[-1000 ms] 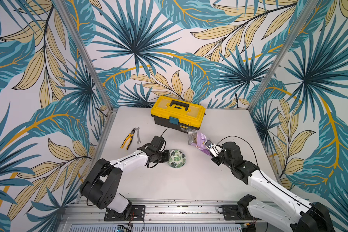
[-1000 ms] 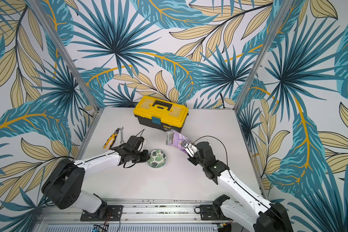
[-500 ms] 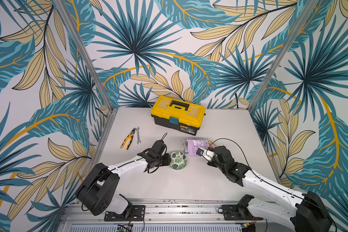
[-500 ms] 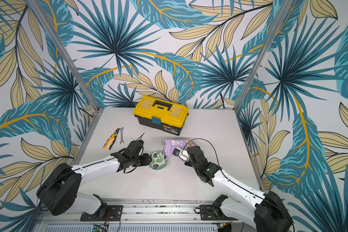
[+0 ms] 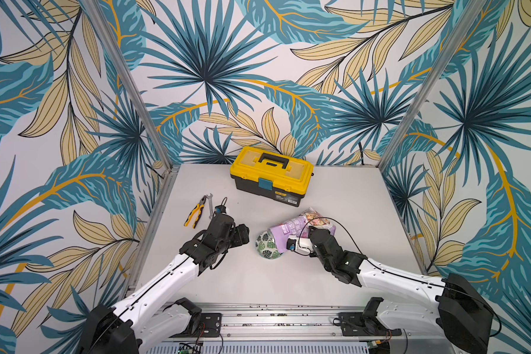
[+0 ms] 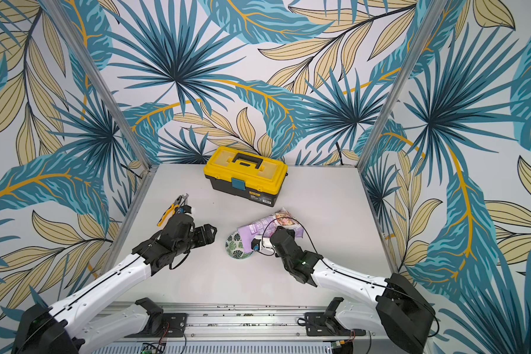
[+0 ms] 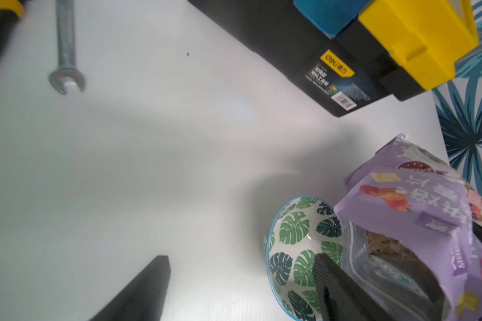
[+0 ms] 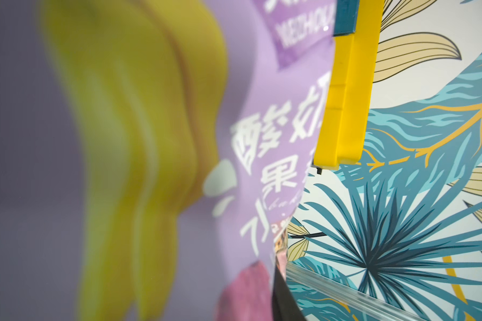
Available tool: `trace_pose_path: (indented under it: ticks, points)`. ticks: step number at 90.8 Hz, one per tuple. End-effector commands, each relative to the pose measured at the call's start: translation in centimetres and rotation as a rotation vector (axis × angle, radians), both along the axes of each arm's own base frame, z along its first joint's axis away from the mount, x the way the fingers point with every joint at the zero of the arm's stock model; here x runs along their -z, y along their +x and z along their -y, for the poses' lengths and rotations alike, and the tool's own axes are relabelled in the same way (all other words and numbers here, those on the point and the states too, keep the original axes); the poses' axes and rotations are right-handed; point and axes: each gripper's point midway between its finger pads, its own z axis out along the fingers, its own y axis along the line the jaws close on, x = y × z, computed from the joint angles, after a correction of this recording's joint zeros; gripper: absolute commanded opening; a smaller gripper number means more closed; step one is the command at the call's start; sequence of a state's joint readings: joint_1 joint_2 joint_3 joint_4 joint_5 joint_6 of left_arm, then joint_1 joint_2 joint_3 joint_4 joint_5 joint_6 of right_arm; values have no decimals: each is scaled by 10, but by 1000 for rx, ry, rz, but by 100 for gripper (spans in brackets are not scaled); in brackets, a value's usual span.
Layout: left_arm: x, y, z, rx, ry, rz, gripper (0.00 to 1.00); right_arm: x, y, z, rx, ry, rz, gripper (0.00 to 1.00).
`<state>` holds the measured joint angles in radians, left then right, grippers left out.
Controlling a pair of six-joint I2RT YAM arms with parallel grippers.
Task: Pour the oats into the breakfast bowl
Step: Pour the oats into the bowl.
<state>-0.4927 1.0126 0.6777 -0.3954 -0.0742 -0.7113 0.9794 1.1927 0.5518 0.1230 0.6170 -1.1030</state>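
The breakfast bowl [image 5: 265,245] [image 6: 236,245], white with green leaves and a blue rim, sits mid-table. The light purple pouch [image 5: 301,222] [image 6: 267,223] lies tipped on its side, its open mouth over the bowl's right rim. My right gripper [image 5: 307,235] is shut on the pouch, its fingers mostly hidden behind the bag. In the left wrist view, beige oats [image 7: 384,244] show inside the pouch mouth beside the bowl [image 7: 295,244]. My left gripper [image 5: 242,234] [image 7: 242,280] stands open just left of the bowl, holding nothing. The pouch [image 8: 150,166] fills most of the right wrist view.
A yellow-and-black toolbox [image 5: 272,176] [image 7: 345,41] stands at the back centre. Yellow-handled pliers [image 5: 195,213] and a small wrench [image 5: 210,203] [image 7: 66,55] lie at the left, behind my left arm. Leaf-patterned walls close the table on three sides.
My left gripper let go of the bowl's rim, opened wide and drew back to the left. My right arm carried the pouch leftward and tipped it over the bowl.
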Motion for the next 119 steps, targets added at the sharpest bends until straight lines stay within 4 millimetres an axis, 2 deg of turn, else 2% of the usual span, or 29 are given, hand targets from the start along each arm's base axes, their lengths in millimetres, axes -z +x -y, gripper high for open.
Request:
trace_pose_path:
  ticks: [1, 8, 28, 47, 119]
  points:
    - [-3, -7, -30, -107, 43, 11, 94, -56, 13, -6, 50, 68, 206, 0]
    - [-15, -9, -40, -141, 51, 49, 100, -56, 12, -6, 51, 17, 223, 0]
    - [-33, -16, -56, -190, 71, 108, 100, -58, 8, -8, 40, -121, 269, 0]
    - [-34, -20, -61, -196, 87, 108, 100, -65, 6, -12, 53, -225, 324, 0]
    - [-26, -24, -62, -186, 92, 88, 100, -88, -1, -37, -3, -397, 477, 0]
